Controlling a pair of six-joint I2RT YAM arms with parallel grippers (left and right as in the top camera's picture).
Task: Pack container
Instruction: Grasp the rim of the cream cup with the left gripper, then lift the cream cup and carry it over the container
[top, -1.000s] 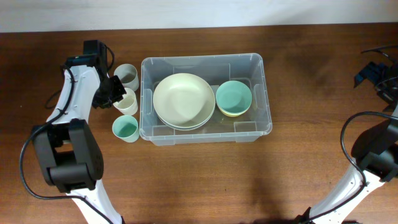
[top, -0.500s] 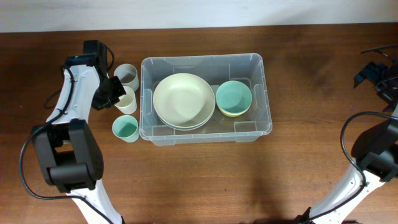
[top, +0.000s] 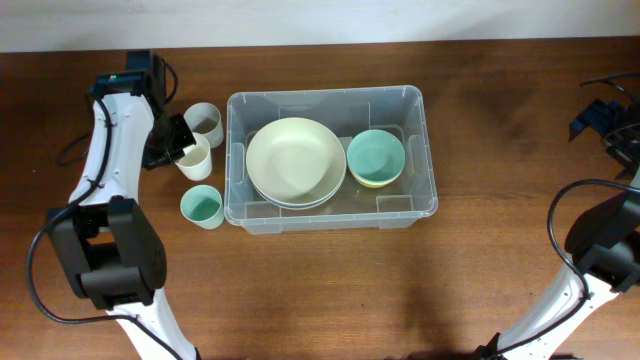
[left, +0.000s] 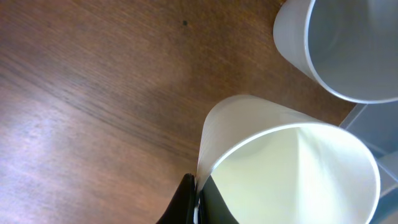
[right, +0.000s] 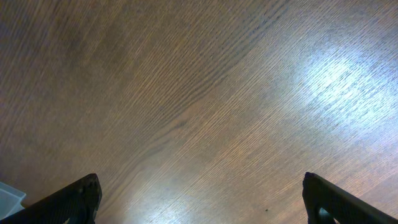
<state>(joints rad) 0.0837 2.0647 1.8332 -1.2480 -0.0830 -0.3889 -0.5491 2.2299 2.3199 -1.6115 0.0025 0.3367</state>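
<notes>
The container (top: 420, 105) is a large clear plastic bin in the middle of the table. It holds a stack of cream plates (top: 295, 160) and a teal bowl (top: 376, 158) nested in a yellow one. My left gripper (top: 172, 150) is shut on the rim of a cream cup (top: 195, 160), just left of the container and lifted. In the left wrist view the fingers (left: 198, 202) pinch the wall of the cream cup (left: 273, 162). My right gripper (top: 610, 120) is open and empty at the far right edge, over bare wood (right: 199, 112).
A grey cup (top: 205, 122) stands behind the held cup, also in the left wrist view (left: 348, 50). A teal cup (top: 202, 207) stands in front of it. Both are close to the container's left wall.
My left gripper has lifted the cream cup and shifted it slightly left and back, away from the teal cup. The right arm has not moved.
</notes>
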